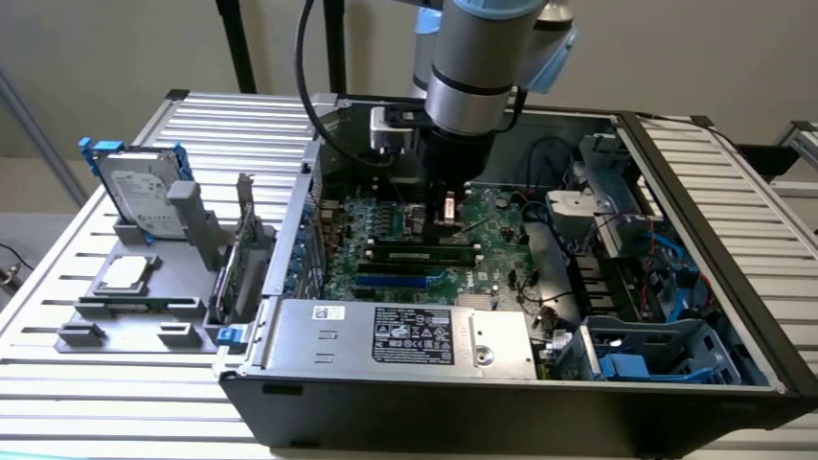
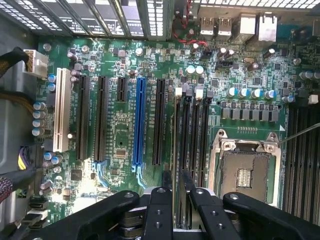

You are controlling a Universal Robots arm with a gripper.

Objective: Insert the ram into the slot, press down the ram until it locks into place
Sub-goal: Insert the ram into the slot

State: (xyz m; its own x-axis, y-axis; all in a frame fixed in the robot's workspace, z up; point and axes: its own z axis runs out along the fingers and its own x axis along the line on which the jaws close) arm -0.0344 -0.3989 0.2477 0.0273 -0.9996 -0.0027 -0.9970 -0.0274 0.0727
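Green ram (image 1: 416, 256) stands on edge in a black slot (image 1: 422, 248) on the motherboard (image 2: 120, 140), inside the open case (image 1: 511, 417). It lies along the slot, level as far as the exterior view tells. Cannot tell whether its white end clips (image 2: 178, 91) have latched.

Gripper (image 1: 450, 222) hangs low over the board, just behind the ram in the exterior view, near it but apart. Jaws stand slightly apart and nothing is held. In the wrist view the gripper (image 2: 177, 176) is lined up over the bank of black slots (image 2: 181, 135), its fingers (image 2: 166, 182) to either side of one slot line.

Risks, as judgement:
- Parted fingers could straddle the ram's top edge rather than bear on it, so a push would give no seating force.
- An off-centre push could seat one end only and leave the ram tilted with one clip unlatched.
- If the notch is not keyed to the slot, force would stress the ram or the board.
- A sideways offset could land a finger on a neighbouring slot or the CPU socket (image 2: 245, 175) close by.
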